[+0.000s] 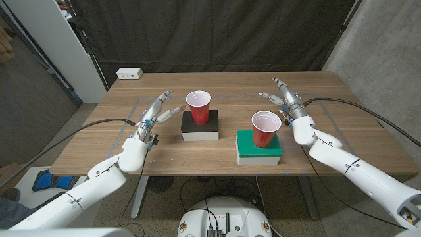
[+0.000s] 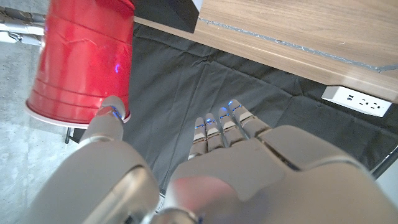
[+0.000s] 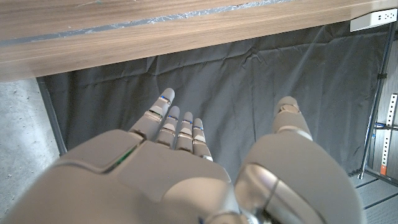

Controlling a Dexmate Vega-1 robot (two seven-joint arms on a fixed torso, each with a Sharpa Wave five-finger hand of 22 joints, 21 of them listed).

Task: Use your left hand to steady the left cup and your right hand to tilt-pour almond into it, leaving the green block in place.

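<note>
Red plastic shows on both blocks: the left cup stands upright on a black block, and the right cup stands upright on the green block, both on the wooden table. From the head view both cup mouths look white inside, and I cannot tell whether almonds lie in either. The left wrist view adds something the head view lacks: the left cup's ribbed side looms just beside the thumb, apparently not touched. The left hand hovers just left of that cup, fingers spread and reaching toward it, holding nothing. The right hand stands just right of the right cup, fingers fanned apart and unclasped, empty too. A white power strip lies at the table's far left edge.
</note>
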